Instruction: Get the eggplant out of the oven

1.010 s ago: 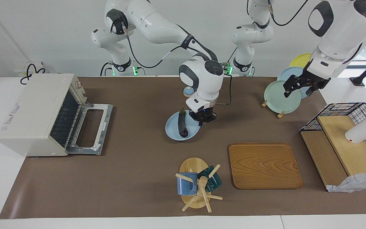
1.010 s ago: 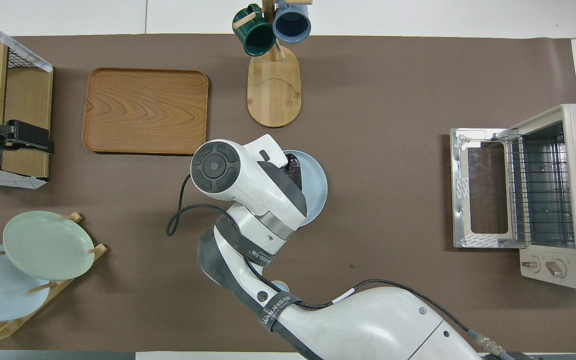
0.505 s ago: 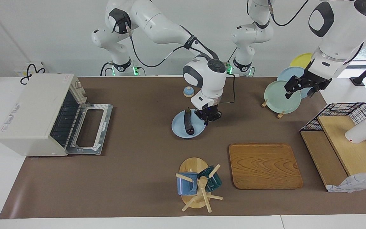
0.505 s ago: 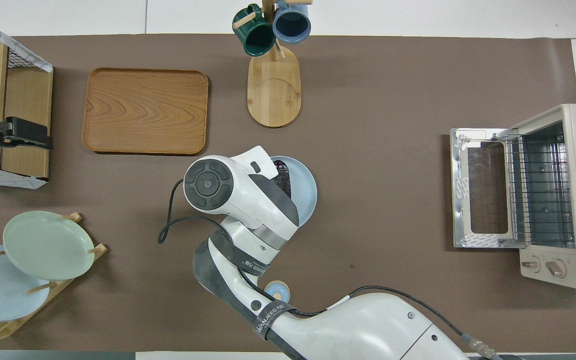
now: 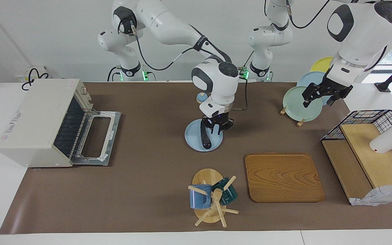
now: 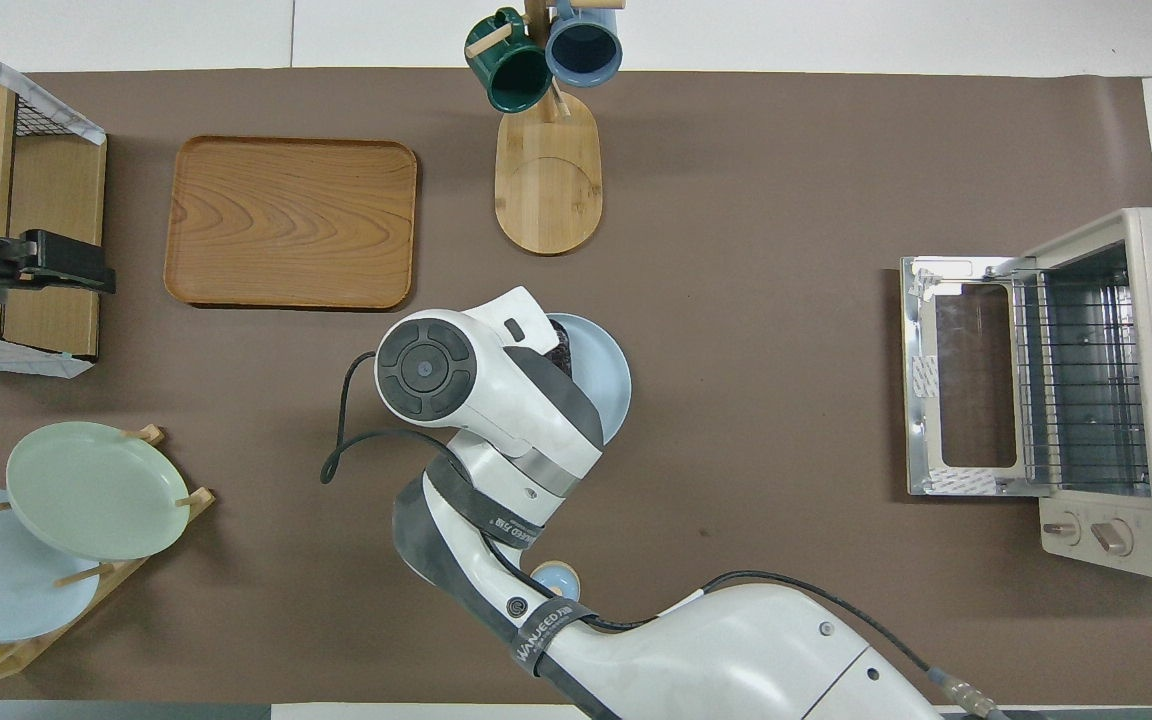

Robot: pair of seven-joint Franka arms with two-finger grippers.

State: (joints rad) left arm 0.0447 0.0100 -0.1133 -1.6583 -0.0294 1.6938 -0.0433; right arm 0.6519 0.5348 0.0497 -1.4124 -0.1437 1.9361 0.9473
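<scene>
The dark purple eggplant [image 5: 204, 136] lies on a light blue plate [image 5: 192, 140] at the middle of the table, outside the oven. The cream-white oven [image 5: 36, 119] stands at the right arm's end with its glass door [image 5: 95, 137] dropped open and its rack bare. My right gripper [image 5: 216, 129] is closing on the plate's rim at the side toward the left arm's end. In the overhead view the right arm's hand covers much of the plate [image 6: 604, 375]. My left gripper [image 5: 319, 97] waits open, raised near the wire shelf.
A wooden tray [image 5: 283, 177] and a mug tree [image 5: 211, 197] with two mugs lie farther from the robots than the plate. A plate rack [image 5: 301, 103] and a wire shelf [image 5: 369, 149] stand at the left arm's end. A small blue knob [image 5: 201, 98] sits near the robots.
My right gripper has barely moved, and the plate with the eggplant is in nearly the same spot. The left gripper has shifted only slightly.
</scene>
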